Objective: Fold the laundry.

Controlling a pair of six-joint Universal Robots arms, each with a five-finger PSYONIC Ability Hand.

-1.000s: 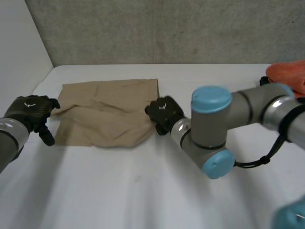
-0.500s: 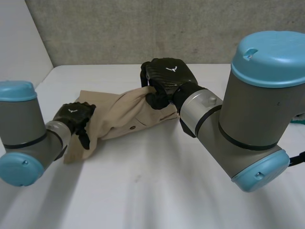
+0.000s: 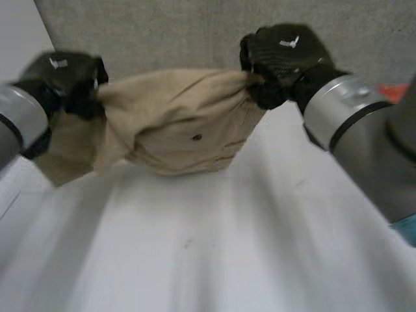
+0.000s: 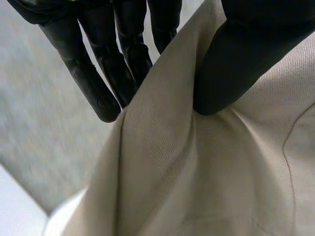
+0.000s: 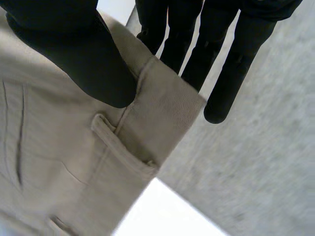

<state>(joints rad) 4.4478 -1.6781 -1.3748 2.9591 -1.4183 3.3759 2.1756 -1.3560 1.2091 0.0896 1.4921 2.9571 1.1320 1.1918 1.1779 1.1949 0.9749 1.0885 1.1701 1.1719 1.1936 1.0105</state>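
White tabletop [image 3: 214, 260], above which tan trousers [image 3: 182, 123] are held up and stretched between the two hands, sagging in the middle; whether the lower edge touches the surface cannot be told. The left hand [image 3: 62, 75] pinches one upper end of the cloth between its thumb and straight fingers [image 4: 101, 88]. The right hand [image 3: 283, 55] pinches the waistband corner the same way, thumb in front and fingers [image 5: 226, 73] behind. The cloth looks light, limp and not slippery, so it should droop wherever it is unsupported. The thick waistband and the hemmed corners are judged the firmest places to hold. It is a fine matte twill, creased, with stitched seams, a belt loop [image 5: 123, 142] just beside the right thumb, and a small dark button [image 3: 196, 137].
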